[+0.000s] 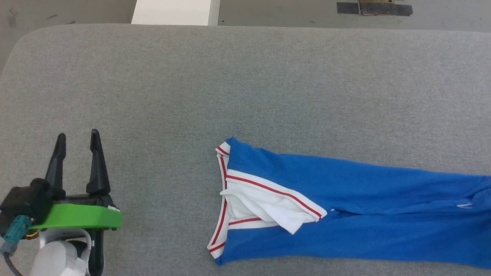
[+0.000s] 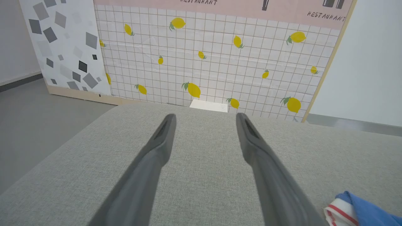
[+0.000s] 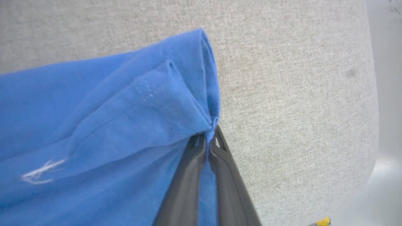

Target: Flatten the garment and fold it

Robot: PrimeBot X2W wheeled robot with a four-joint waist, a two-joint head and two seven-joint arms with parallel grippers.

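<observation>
Blue jersey garment (image 1: 345,191), long and creased, on nubby grey cushion (image 1: 245,84).

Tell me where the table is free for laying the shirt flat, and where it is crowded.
Free: the strip of table behind the shirt, up to the far edge, and the patch between the left hand and the shirt's striped end. Crowded: the near right, where the shirt lies bunched, its edge pinched in the right hand.

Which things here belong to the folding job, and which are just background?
Job: garment; right gripper, shut on its blue edge; left gripper, open and empty.
Background: lemon-print panel; grey-squares panel; white block; dark floor tape.
</observation>
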